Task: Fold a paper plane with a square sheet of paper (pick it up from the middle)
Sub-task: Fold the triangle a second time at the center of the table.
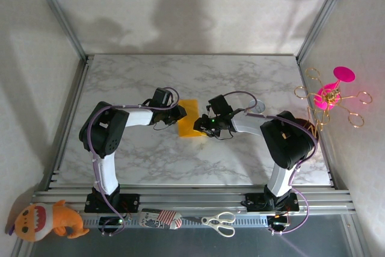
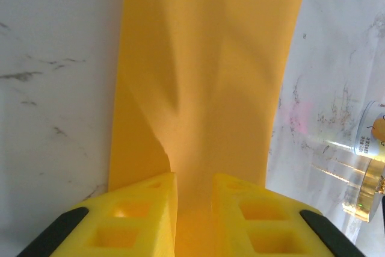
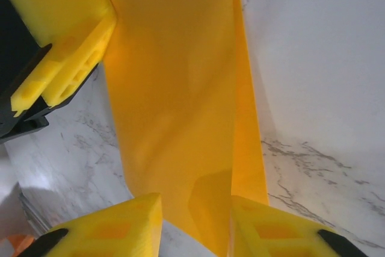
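Marble table [image 1: 180, 167]: the work sits at its centre, between the two sets of jaws.

Orange-yellow sheet of paper [image 1: 190, 118]: a strip lying lengthwise across the line between the two sets of jaws.

Left gripper [image 2: 194, 179]: jaws nearly closed, at the sheet's middle; the paper buckles just ahead of them.

Right gripper [image 3: 195, 200]: jaws part-open around the sheet's doubled edge. Whether they clamp it cannot be told.
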